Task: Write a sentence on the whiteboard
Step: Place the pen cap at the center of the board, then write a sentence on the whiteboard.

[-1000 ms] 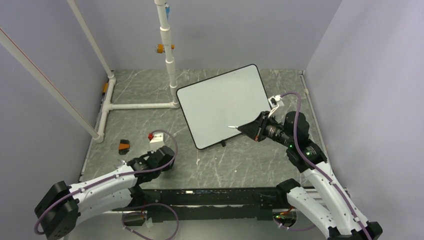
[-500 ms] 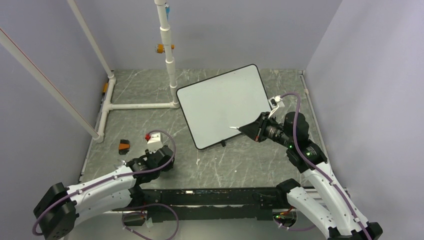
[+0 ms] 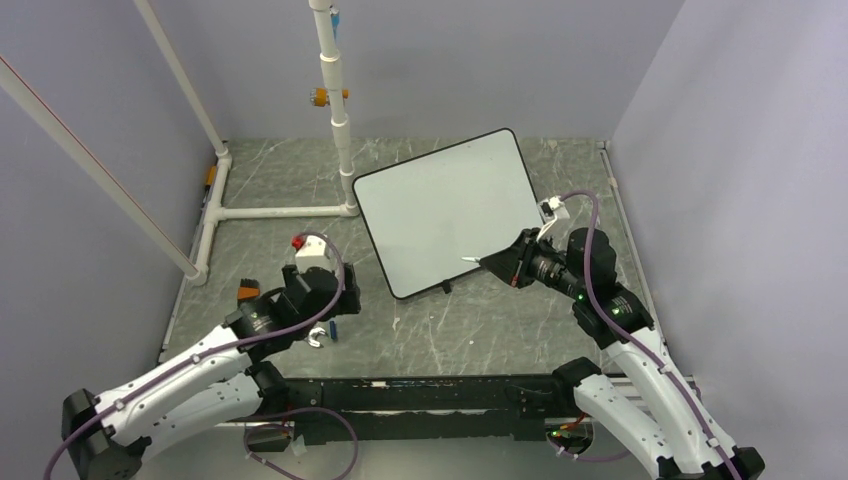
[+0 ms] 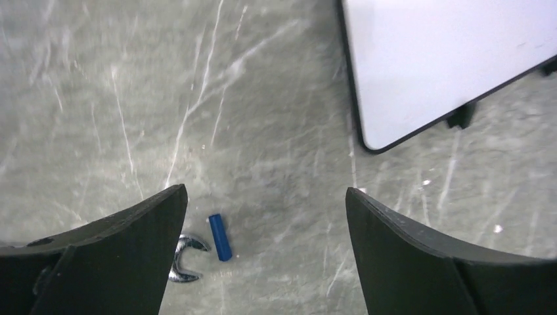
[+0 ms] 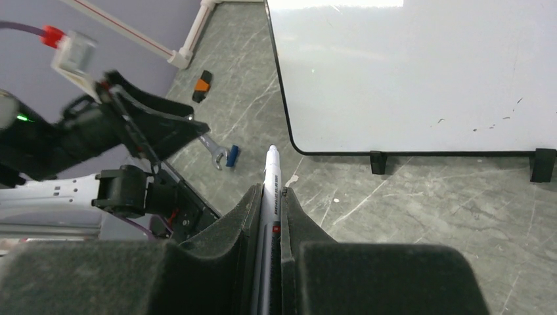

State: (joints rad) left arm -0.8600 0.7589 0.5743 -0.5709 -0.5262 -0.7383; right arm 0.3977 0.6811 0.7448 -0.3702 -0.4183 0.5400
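The right gripper (image 3: 497,262) is closed tight on a white marker (image 5: 271,177), with the tip sticking out in front of the fingers. It looks uncapped. The tip points left. Seen from above, it lies over the near-right part of the whiteboard (image 3: 445,205), just inside the near edge. It does not touch the surface, but is held well above it.

The board lies w/ its long axis approx. left-right, so the marker shaft goes almost along it. The surface is blank except a few tiny specks, so no sentence is there yet. The free writing area is thus left of the tip and farther away, and the right arm is clearly the nearer one.

The left gripper (image 4: 265,193) hangs w/ jaws wide apart and nothing in them, well apart from the board. Under it are a blue cap (image 4: 220,237) and, just beside that, a small wrench (image 4: 184,259).

A white pipe frame (image 3: 285,211) stands at the board's far-left corner. We judge only this could bother a far-left stroke.
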